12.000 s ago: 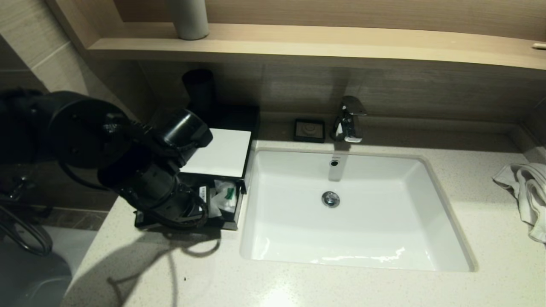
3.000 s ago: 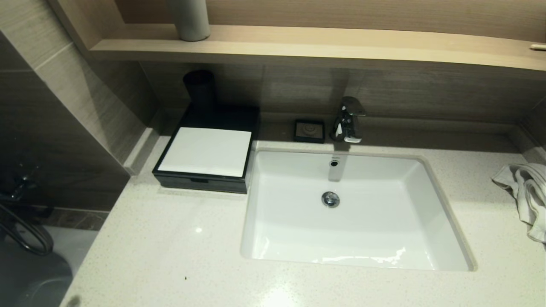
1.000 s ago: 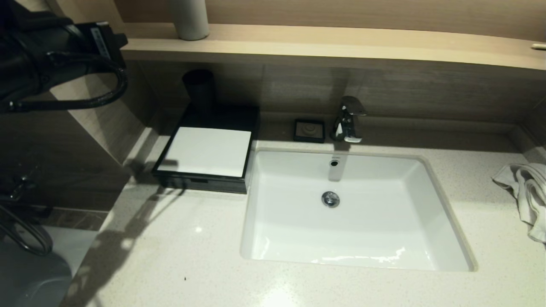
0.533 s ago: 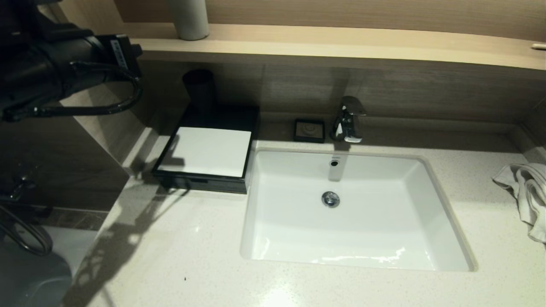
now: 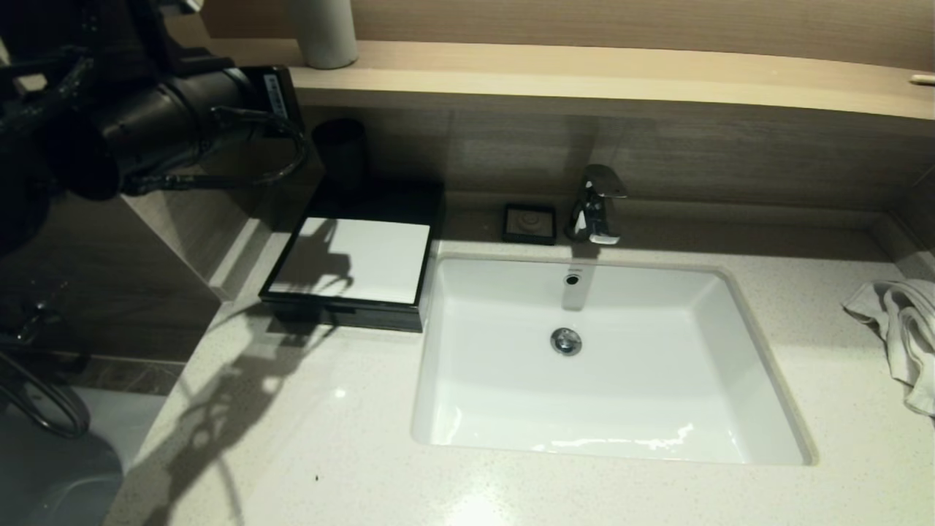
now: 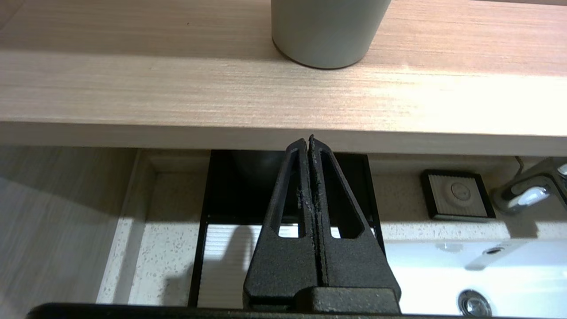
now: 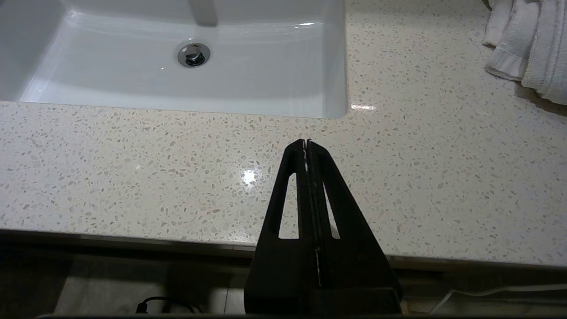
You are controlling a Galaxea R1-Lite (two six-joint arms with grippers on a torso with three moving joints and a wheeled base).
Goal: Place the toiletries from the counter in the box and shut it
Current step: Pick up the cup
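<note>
The box [image 5: 350, 263] sits at the back left of the counter [image 5: 307, 409], its front drawer pushed in flush. Its white top panel [image 6: 226, 270] also shows in the left wrist view. The toiletries are out of view. My left arm [image 5: 168, 124] is raised high at the far left, level with the wooden shelf [image 5: 584, 73] and well above the box. The left gripper [image 6: 308, 141] is shut and holds nothing. My right gripper [image 7: 305, 141] is shut and empty, hovering low over the counter's front edge [image 7: 133, 168], and does not show in the head view.
A white sink [image 5: 606, 365] with a chrome tap [image 5: 595, 204] fills the middle. A small black square dish [image 5: 529, 223] stands beside the tap. A white towel [image 5: 902, 329] lies at the far right. A grey cup [image 5: 325, 33] stands on the shelf, and a black cup [image 5: 342, 153] on the box.
The left arm has swung rightward along the shelf front, and its shadow now falls on the box's top. Twelve seconds ago the drawer stood open; it is now shut.
</note>
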